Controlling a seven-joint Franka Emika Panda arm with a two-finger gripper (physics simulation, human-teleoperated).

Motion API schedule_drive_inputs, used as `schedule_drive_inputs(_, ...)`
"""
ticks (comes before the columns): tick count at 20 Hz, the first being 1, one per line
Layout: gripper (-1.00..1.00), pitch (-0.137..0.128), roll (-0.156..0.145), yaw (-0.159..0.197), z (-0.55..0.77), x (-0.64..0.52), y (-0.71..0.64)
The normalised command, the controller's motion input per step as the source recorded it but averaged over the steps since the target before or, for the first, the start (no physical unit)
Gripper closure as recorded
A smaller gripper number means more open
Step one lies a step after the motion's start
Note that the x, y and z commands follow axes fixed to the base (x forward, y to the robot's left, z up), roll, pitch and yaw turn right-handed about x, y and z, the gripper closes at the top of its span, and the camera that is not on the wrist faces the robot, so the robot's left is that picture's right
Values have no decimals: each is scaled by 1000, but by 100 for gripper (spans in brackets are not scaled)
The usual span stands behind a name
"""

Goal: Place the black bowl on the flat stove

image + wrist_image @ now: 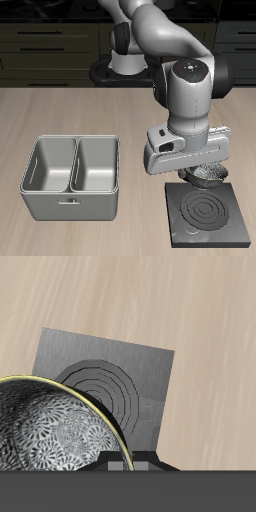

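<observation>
The black bowl, dark with a grey-white speckled pattern, hangs from my gripper just above the back edge of the flat stove. The stove is a flat black square slab with concentric grey burner rings, near the table's front edge. In the wrist view the bowl fills the near field, its rim held at my gripper, and the stove lies beneath it on the wooden table. The jaws are shut on the bowl's rim. The fingertips show in the wrist view on either side of the rim.
A grey two-compartment metal tray stands on the table beside the stove, with a gap between them. The robot's base is at the table's back.
</observation>
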Motion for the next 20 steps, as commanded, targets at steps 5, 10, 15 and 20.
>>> schedule_drive_inputs(5, 100, 19, -14, 29, -191, 113, -48)
schedule_drive_inputs(10, 100, 21, -10, 43, -234, 110, -111)
schedule_drive_inputs(15, -100, 11, 67, 85, -136, 10, 66)
schedule_drive_inputs(20, -100, -43, -9, 3, 76, -68, -47)
